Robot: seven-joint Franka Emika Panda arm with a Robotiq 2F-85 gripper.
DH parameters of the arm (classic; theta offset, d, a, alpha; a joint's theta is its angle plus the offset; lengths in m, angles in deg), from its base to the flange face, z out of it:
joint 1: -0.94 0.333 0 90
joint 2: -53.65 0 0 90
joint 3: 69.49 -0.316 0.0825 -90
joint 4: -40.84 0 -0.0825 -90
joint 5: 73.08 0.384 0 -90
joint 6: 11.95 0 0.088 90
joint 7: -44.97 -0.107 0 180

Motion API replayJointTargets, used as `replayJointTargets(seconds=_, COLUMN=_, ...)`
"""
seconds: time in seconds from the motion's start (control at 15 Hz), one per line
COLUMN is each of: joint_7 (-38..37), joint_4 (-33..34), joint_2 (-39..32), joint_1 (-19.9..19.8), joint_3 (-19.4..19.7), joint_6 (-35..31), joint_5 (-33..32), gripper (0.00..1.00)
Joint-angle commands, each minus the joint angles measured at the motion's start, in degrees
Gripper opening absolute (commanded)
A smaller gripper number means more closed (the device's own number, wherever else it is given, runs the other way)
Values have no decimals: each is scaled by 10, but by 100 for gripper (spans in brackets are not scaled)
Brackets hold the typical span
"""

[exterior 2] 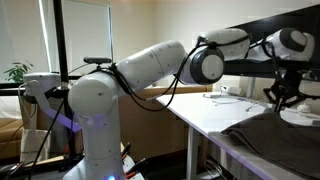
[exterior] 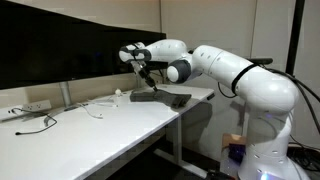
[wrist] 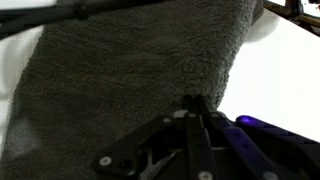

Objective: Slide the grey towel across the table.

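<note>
A grey towel (wrist: 120, 80) lies humped up at the robot's end of the white tabletop (exterior: 90, 125). The gripper (wrist: 196, 103) hangs over it, jaws drawn together; whether they pinch cloth is unclear.

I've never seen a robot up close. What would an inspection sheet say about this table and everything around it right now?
Surface: white table, the towel at its end by the robot.
Job's things: grey towel, lying humped up.
Clutter: small white thing near the towel, too small to name.
Claw: claw low over the towel, fingers drawn together; whether it pinches the cloth, cannot tell.
Cables: thin dark cable loose on the table's far end; black cable running along the robot's arm.
Surroundings: dark panel behind the table; potted plant by the window.
</note>
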Motion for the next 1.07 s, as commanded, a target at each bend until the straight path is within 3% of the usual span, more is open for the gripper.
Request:
replayJointTargets(seconds=0.0, joint_7=45, joint_4=-18, joint_2=25, joint_1=31, joint_3=-9, joint_6=21, joint_5=-17, gripper=3)
replayJointTargets(seconds=0.33, joint_7=110, joint_4=-21, joint_2=34, joint_1=77, joint_3=-6, joint_6=19, joint_5=-37, gripper=3)
replayJointTargets(seconds=0.53, joint_7=108, joint_4=-23, joint_2=33, joint_1=86, joint_3=0, joint_6=17, joint_5=-50, gripper=3)
replayJointTargets(seconds=0.73, joint_7=83, joint_4=14, joint_2=0, joint_1=67, joint_3=12, joint_6=25, joint_5=-52, gripper=3)
replayJointTargets(seconds=0.8, joint_7=74, joint_4=-25, joint_2=19, joint_1=61, joint_3=13, joint_6=9, joint_5=-55, gripper=3)
replayJointTargets(seconds=1.0, joint_7=57, joint_4=-1, joint_2=-8, joint_1=13, joint_3=26, joint_6=14, joint_5=-53, gripper=3)
